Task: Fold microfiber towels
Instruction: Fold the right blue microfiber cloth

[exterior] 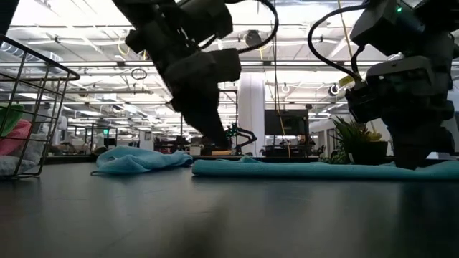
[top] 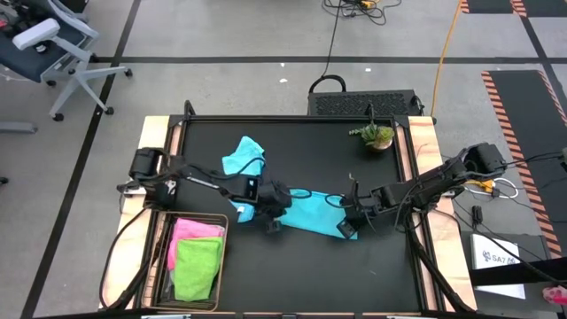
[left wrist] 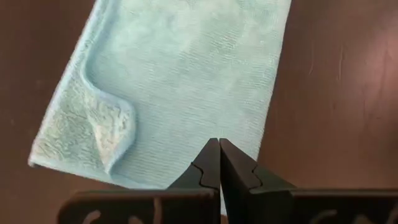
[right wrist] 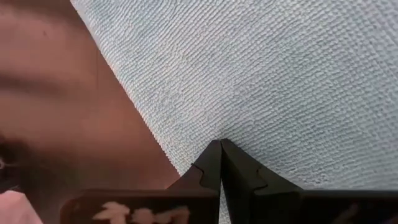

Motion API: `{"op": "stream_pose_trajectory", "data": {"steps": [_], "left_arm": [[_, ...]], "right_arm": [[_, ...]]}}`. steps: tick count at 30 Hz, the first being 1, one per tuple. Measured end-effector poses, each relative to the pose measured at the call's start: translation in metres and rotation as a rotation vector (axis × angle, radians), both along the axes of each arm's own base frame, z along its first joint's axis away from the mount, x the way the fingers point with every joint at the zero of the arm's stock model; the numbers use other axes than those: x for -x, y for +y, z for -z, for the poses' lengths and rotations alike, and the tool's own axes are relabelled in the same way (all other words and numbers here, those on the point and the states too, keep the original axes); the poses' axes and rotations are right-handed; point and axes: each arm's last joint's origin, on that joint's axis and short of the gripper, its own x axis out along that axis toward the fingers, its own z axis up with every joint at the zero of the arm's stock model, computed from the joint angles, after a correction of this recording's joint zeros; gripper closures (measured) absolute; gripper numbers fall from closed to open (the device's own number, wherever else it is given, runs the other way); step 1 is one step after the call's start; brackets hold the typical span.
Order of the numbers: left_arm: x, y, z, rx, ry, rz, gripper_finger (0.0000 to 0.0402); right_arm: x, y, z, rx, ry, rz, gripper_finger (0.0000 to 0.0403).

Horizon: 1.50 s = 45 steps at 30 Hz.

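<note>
The teal towel (top: 310, 213) lies as a long flat strip across the middle of the black table, and it also shows in the low view (exterior: 315, 169). My left gripper (top: 272, 219) is shut and empty over its left end. My right gripper (top: 348, 227) is shut and empty over its right end. One corner of the strip is turned over (left wrist: 106, 134). The light blue towel (top: 244, 158) lies crumpled on the table behind the left arm. The pink towel (top: 197, 232) and the lime green towel (top: 197, 266) lie in the wire basket (top: 161, 266). My left gripper is above the teal towel at its left end, just inside the edge (left wrist: 205, 134), with nothing between its two shut fingers. The fingers come from above, pointing down. The towel lies flat on the table. My right gripper is over the towel close to its right end's edge (right wrist: 205, 134), with nothing between its two shut fingers. The cloth there lies flat on the table (right wrist: 74, 124).
A small potted plant (top: 376, 136) stands at the far right of the table. The wire basket fills the near left corner. Bare black tabletop (top: 301, 275) lies in front of the teal towel.
</note>
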Motion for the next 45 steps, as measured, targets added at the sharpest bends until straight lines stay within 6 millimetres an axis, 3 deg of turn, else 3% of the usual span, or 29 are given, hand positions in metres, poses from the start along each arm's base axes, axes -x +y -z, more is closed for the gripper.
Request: {"op": "stream_pose_trajectory", "data": {"steps": [19,28,33,37,45], "left_arm": [[-0.006,0.021,0.019,-0.126,0.025,-0.108,0.04],[-0.005,0.04,0.023,-0.324,0.051,-0.254,0.0399],[-0.002,0.057,0.018,-0.357,0.061,-0.34,0.0394],[-0.002,0.062,0.009,-0.261,0.013,-0.365,0.0398],[-0.002,0.048,-0.017,-0.113,-0.088,-0.305,0.0399]], "right_arm": [[0.001,0.0,0.0,-0.03,0.019,0.01,0.0403],[0.001,0.0,0.0,-0.034,0.029,0.019,0.0403],[0.001,0.0,0.0,-0.036,0.03,0.019,0.0403],[0.001,0.0,0.0,-0.035,0.026,0.015,0.0403],[-0.005,-0.006,-0.027,-0.036,-0.214,-0.007,0.0403]]}}
